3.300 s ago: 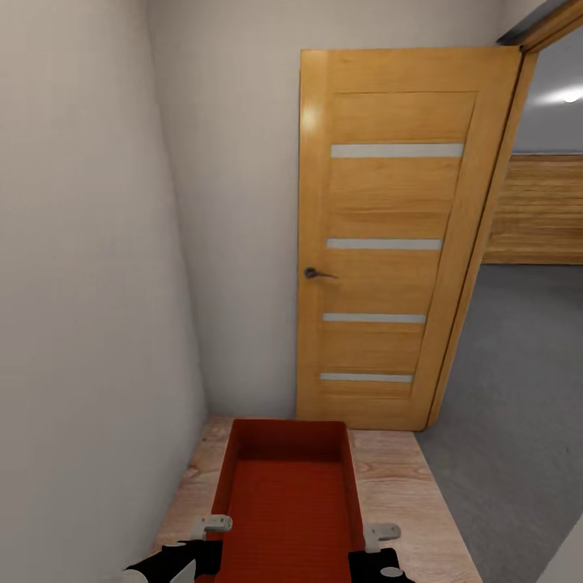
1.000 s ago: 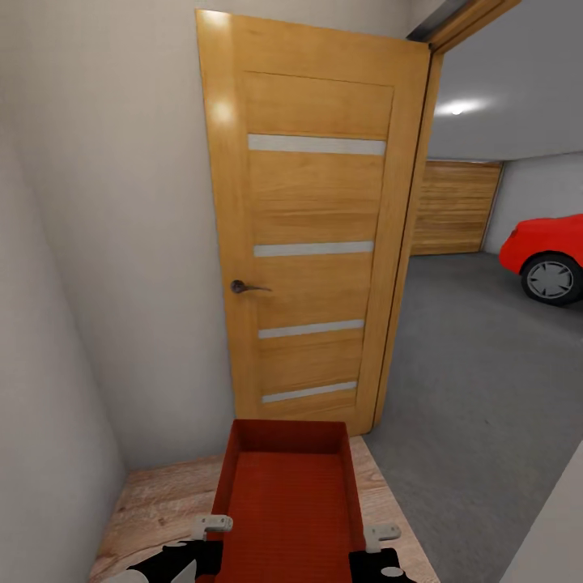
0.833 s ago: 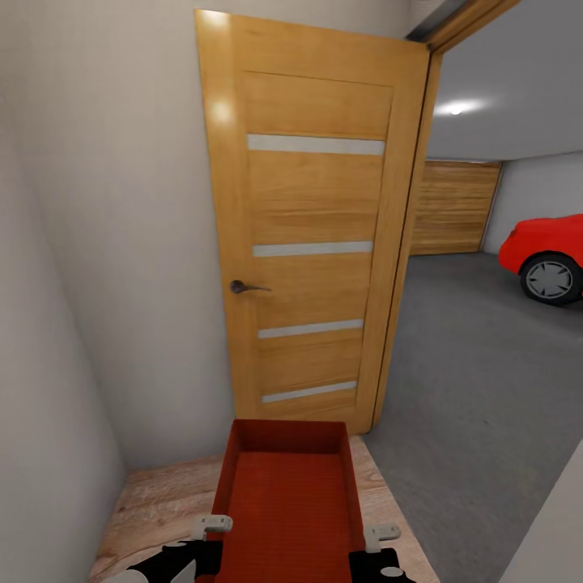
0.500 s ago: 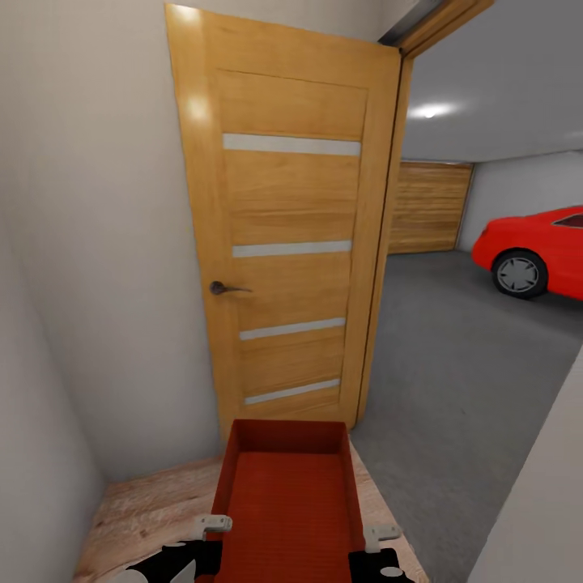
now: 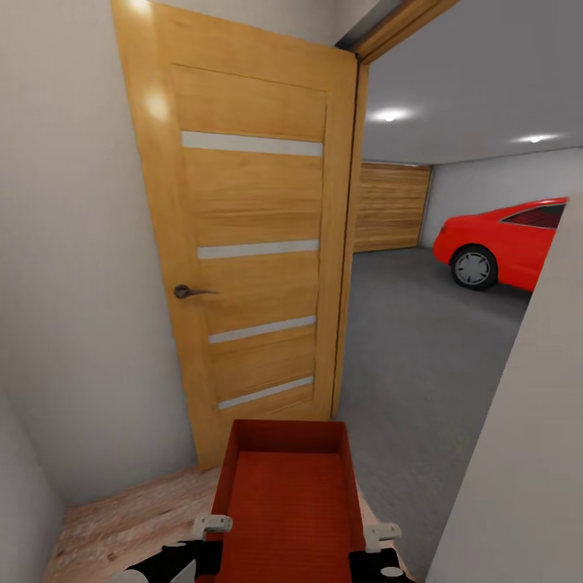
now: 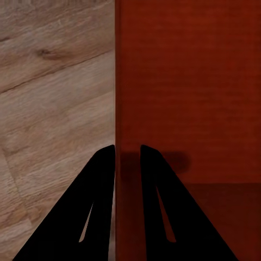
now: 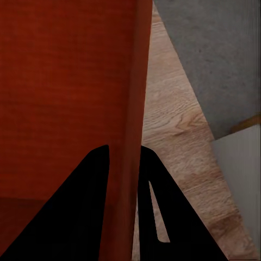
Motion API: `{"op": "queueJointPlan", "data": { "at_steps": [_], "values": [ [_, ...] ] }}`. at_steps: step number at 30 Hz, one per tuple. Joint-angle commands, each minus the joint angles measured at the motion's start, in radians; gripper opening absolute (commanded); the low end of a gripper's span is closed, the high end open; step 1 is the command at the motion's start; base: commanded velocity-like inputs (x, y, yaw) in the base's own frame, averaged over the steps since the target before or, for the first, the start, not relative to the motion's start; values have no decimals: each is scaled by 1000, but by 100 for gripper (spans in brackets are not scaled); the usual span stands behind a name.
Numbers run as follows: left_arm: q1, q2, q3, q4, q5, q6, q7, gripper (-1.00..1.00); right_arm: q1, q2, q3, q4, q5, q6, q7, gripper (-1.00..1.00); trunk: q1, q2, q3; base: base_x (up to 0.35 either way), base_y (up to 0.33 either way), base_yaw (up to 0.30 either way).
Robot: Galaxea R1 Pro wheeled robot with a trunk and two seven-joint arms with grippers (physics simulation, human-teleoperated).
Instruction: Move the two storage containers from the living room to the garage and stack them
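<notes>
Both grippers clamped on the bin (image 5: 290, 502): left gripper (image 6: 128, 155) pinches its left wall, right gripper (image 7: 124, 155) its right wall, one finger inside, one outside. Bin carried low in front, over wood floor (image 5: 121, 522) at the threshold. View has swung right since a second ago: door (image 5: 243, 259) slid left, more garage floor (image 5: 421, 356) and red car (image 5: 506, 243) visible. Not yet lined up to enter the garage: its opening is still off to the right.
</notes>
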Motion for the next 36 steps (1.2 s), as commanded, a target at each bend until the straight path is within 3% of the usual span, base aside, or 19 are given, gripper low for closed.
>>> {"op": "queueJointPlan", "data": {
  "at_steps": [1, 11, 24, 36],
  "values": [
    [-1, 0, -13, -2, -11, 4, 19, -100, -1, -14, 11, 3, -20, -6, -7, -100, 0, -1, -1, 0, 0, -243],
    [-1, 0, -13, -2, -11, 6, 17, -100, -1, -14, 11, 3, -18, -6, -7, -100, 0, -1, -1, 77, 163, -215],
    [-1, 0, -13, -2, -11, 6, 16, -100, -1, -15, 11, 3, -18, -7, -5, -100, 0, -1, -1, 147, 283, -10],
    [-1, 0, -13, -2, -11, 5, 17, -100, -1, -14, 11, 3, -18, -6, -7, -100, 0, -1, -1, 27, 37, -139]
  ]
}}
